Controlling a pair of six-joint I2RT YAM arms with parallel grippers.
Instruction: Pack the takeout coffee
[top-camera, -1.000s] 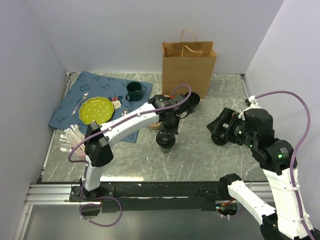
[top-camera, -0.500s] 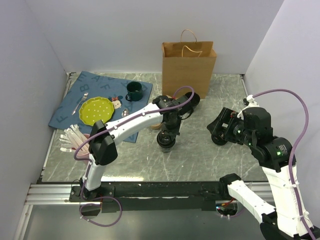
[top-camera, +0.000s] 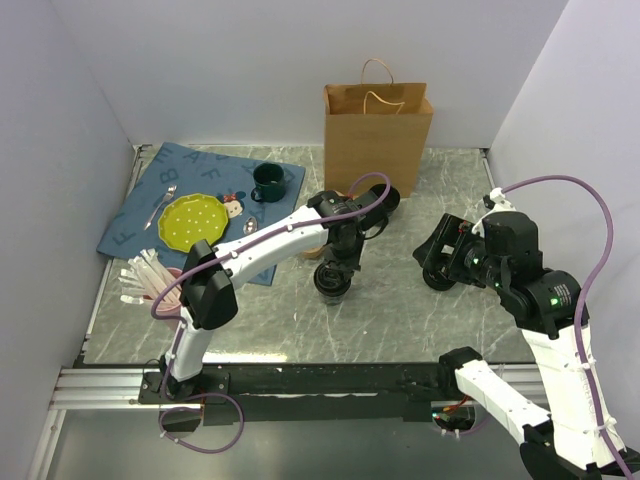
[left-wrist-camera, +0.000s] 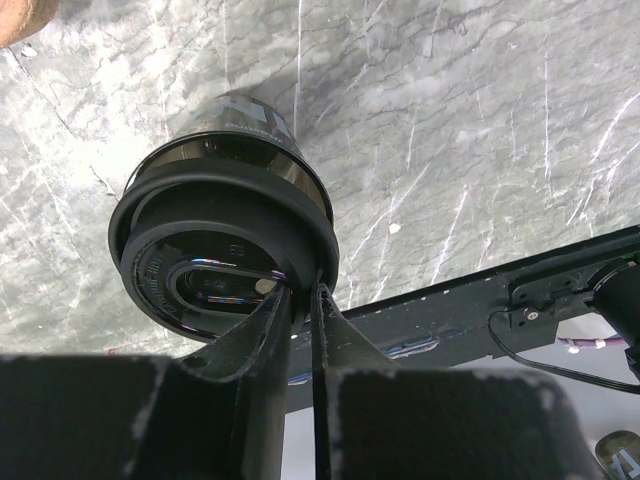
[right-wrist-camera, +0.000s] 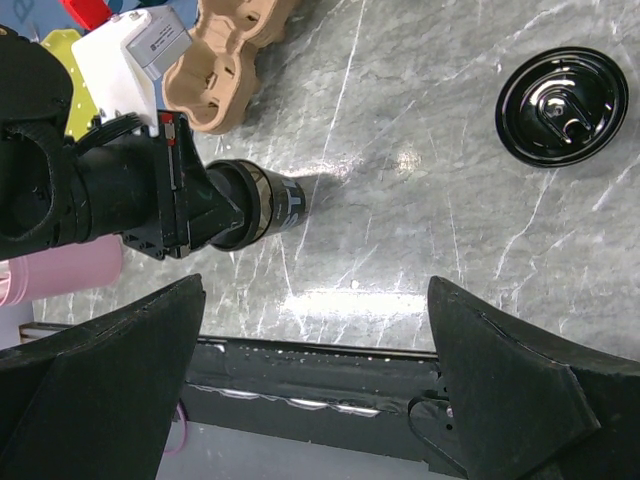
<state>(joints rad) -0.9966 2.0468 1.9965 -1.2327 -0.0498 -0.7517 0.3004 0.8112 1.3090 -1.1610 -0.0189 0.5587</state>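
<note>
The left fingers (left-wrist-camera: 262, 345) have eased to a thin gap at the lid rim of the takeout coffee (left-wrist-camera: 225, 240); whether they grip it, I cannot tell. It stands unpacked on the bench (top-camera: 400, 320), and the right fingers (right-wrist-camera: 100, 360) are spread wide and empty

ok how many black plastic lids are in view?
2. One sits on the takeout coffee, at the left gripper. The other lid lies loose on the table, under the right gripper. The arms may hide more.
</note>
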